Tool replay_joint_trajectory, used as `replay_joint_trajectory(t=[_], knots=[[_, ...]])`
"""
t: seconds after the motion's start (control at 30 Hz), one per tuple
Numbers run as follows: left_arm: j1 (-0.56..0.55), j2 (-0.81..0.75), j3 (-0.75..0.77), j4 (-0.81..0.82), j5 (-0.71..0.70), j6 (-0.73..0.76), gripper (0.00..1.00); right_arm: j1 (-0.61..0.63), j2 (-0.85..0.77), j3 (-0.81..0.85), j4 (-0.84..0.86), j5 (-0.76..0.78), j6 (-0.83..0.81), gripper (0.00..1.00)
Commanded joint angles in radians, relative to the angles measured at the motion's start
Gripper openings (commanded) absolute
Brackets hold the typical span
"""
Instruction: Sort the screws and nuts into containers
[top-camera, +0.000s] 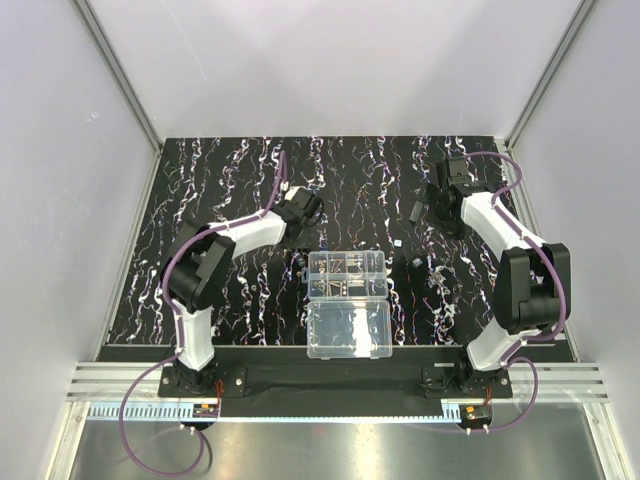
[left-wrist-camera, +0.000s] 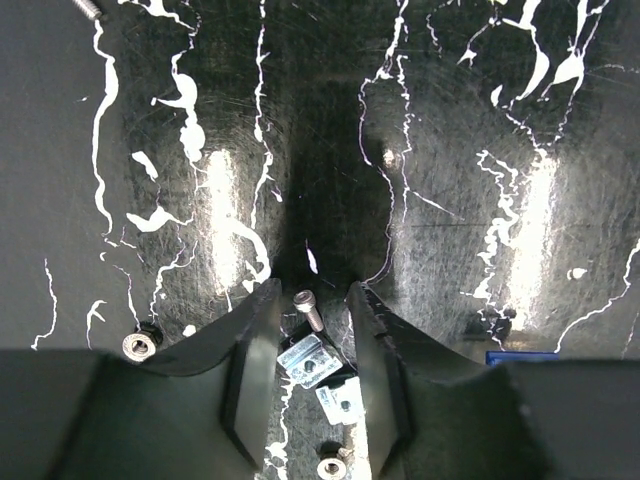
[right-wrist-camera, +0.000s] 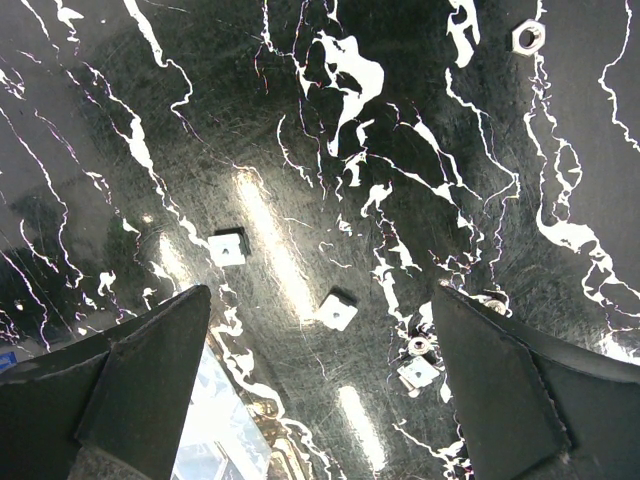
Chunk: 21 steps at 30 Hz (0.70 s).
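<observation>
Silvery bits, a small socket-head screw (left-wrist-camera: 309, 310) and square plate nuts among them, lie on the black white-streaked mat (left-wrist-camera: 200, 100) between the left gripper (left-wrist-camera: 311, 288) and its narrowly parted fingers; best pinch the screw alone. Inside the clear divided organizer box (top-camera: 347, 275), cells hold screws and other small parts. The right gripper (right-wrist-camera: 320, 290) gapes wide, empty.

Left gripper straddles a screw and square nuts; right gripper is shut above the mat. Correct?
No: the right gripper is wide open, not shut, as the right wrist view shows. The rest stands: it is above the mat, and the left gripper straddles a screw and square nuts.
</observation>
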Motion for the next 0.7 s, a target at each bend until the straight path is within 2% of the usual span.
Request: replay_joint_trajectory(t=[0.0,0.13,0.17,0.27,0.47,0.67], knots=[[-0.005,0.03,-0.005,0.005,0.0,-0.04,0.35,-0.004,-0.016,0.039,-0.007,0.008,-0.014,1.0],[-0.005,0.025,-0.017,0.023,0.006,-0.046,0.25,-0.004,-0.022,0.036,-0.008,0.011,-0.014,1.0],[-0.005,0.024,-0.023,0.029,0.01,-0.043,0.18,-0.004,-0.022,0.036,-0.01,0.013,-0.012,1.0],[-0.005,0.012,-0.023,0.042,0.014,-0.028,0.07,-0.004,-0.031,0.04,-0.011,0.014,-0.012,1.0],[-0.005,-0.071,0.013,0.049,-0.003,0.019,0.05,-0.004,-0.042,0.045,-0.017,0.034,0.008,1.0],[-0.042,-0.197,0.113,0.037,0.018,0.082,0.06,-0.006,-0.089,0.025,0.001,0.049,0.039,1.0]])
